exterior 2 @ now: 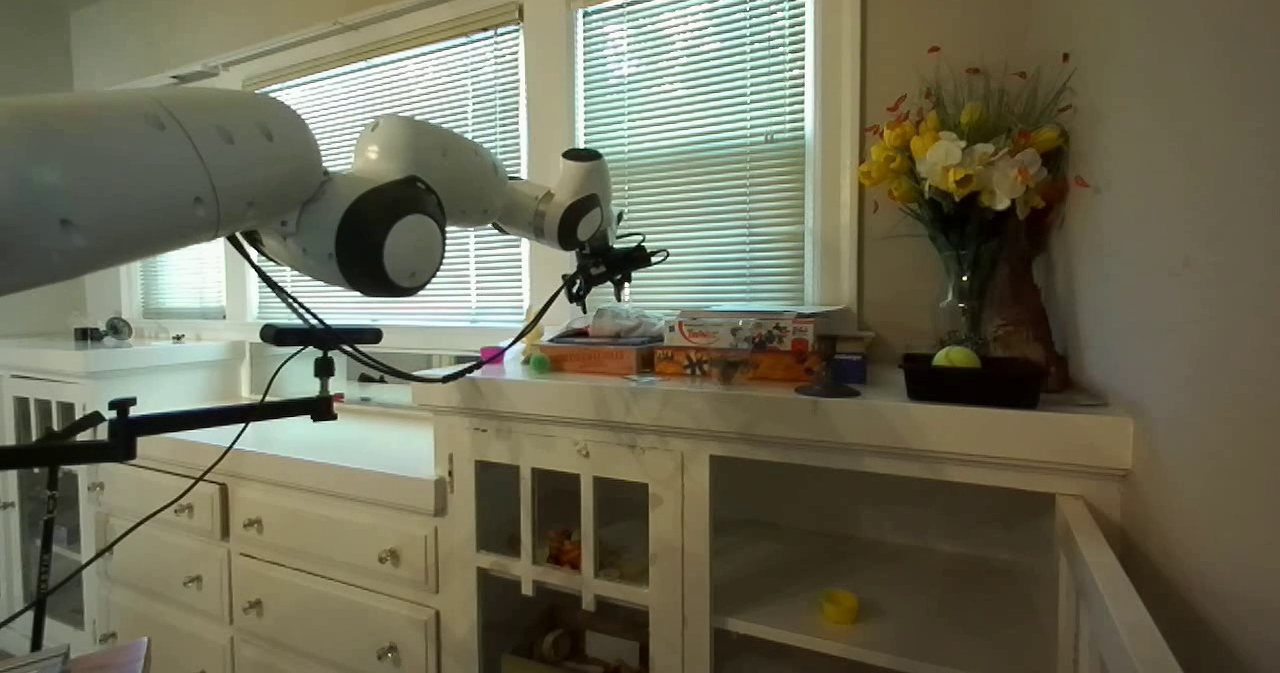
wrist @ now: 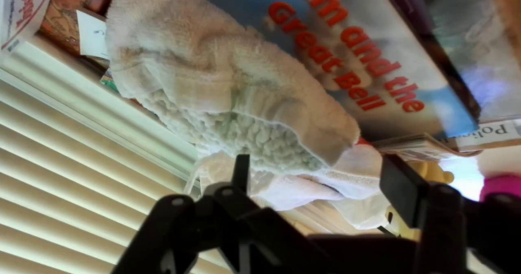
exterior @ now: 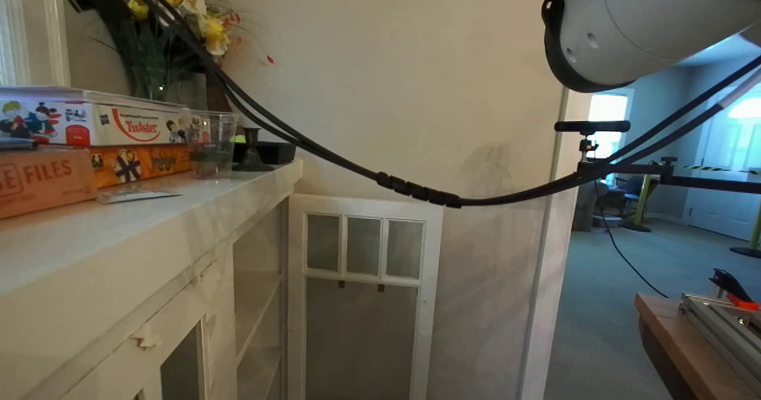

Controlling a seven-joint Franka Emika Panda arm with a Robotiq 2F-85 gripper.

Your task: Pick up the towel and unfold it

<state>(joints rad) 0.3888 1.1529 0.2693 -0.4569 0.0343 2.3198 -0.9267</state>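
Observation:
The towel is a thick cream cloth lying bunched and folded on a book and game boxes. In an exterior view it is a small pale heap on the boxes by the window. In the exterior view from beside the shelf it does not show. My gripper is open and empty, with its fingers wide apart. The towel's lower folds show beyond and between the fingers in the wrist view. In an exterior view the gripper hangs just above the towel, pointing down, with a small gap.
A Twister box stacked on an orange box stands beside the towel. A book lies against it. Window blinds are close behind. A clear cup, black tray and flower vase stand on the shelf.

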